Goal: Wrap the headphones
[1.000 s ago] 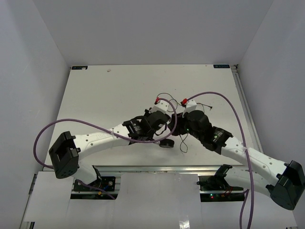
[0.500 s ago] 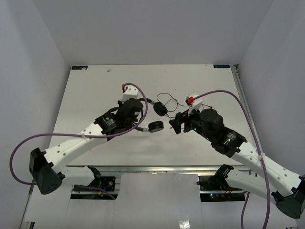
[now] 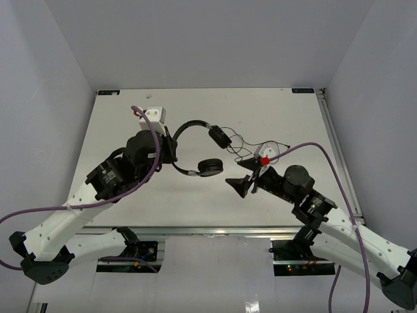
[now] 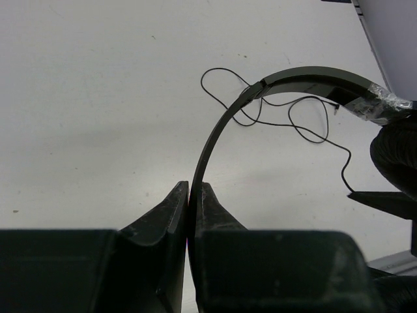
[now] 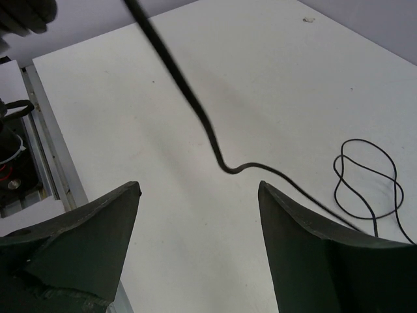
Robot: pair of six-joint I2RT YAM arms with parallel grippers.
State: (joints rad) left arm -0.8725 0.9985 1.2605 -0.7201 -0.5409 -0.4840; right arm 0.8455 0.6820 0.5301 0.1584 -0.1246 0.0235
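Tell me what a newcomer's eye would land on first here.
The black headphones hang above the table, with the left gripper shut on their thin headband. Their cord lies in loose, unwrapped loops on the white table just right of them. The right gripper stands open nearer the front edge, holding nothing.

Arched headphones (image 4: 216,128) tight between left fingers (image 4: 166,214), cord (image 4: 317,138) beyond.
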